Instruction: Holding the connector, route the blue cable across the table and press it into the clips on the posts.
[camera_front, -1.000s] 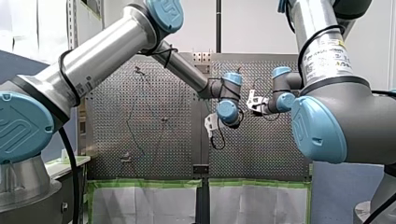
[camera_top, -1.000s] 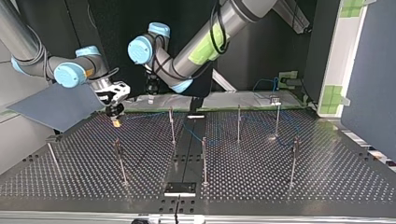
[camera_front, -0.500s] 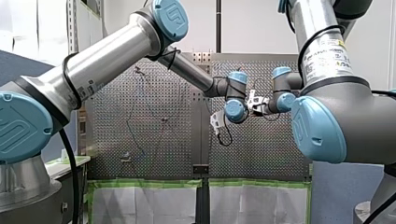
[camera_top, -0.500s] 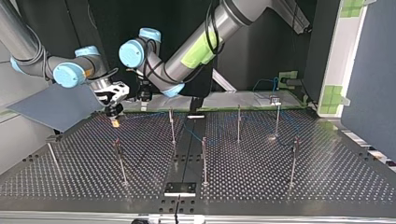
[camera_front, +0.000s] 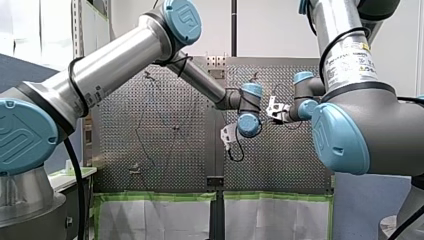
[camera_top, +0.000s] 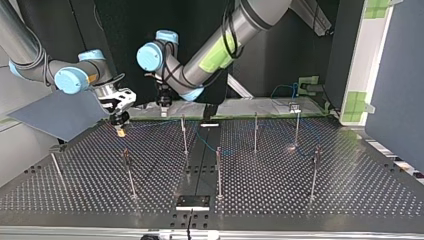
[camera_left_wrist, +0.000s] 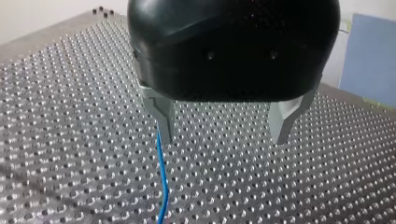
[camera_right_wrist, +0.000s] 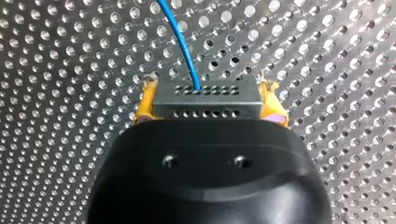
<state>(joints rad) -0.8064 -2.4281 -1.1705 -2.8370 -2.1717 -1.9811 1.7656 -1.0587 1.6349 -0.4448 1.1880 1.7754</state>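
In the right wrist view my right gripper (camera_right_wrist: 208, 109) is shut on a grey connector block (camera_right_wrist: 205, 100), its yellow pads (camera_right_wrist: 144, 106) on both sides. The blue cable (camera_right_wrist: 183, 42) leaves the block and runs ahead over the table. In the top view my right gripper (camera_top: 120, 129) hangs low at the far left. My left gripper (camera_top: 163, 107) hangs beside it, further back. In the left wrist view my left gripper (camera_left_wrist: 224, 135) is open, metal fingers (camera_left_wrist: 284, 122) wide apart and empty. The blue cable (camera_left_wrist: 161, 182) passes just beside one finger.
Several thin clip posts (camera_top: 184, 135) (camera_top: 218, 172) (camera_top: 255, 132) stand across the perforated table (camera_top: 350, 190). The cable (camera_top: 210, 145) trails between the middle posts toward a small block (camera_top: 294, 106) at the back. A grey panel (camera_top: 55, 115) leans at the top view's left.
In the top view my left gripper swung left toward my right gripper, then came back right to about where it was. My right gripper kept its grip and barely shifted.
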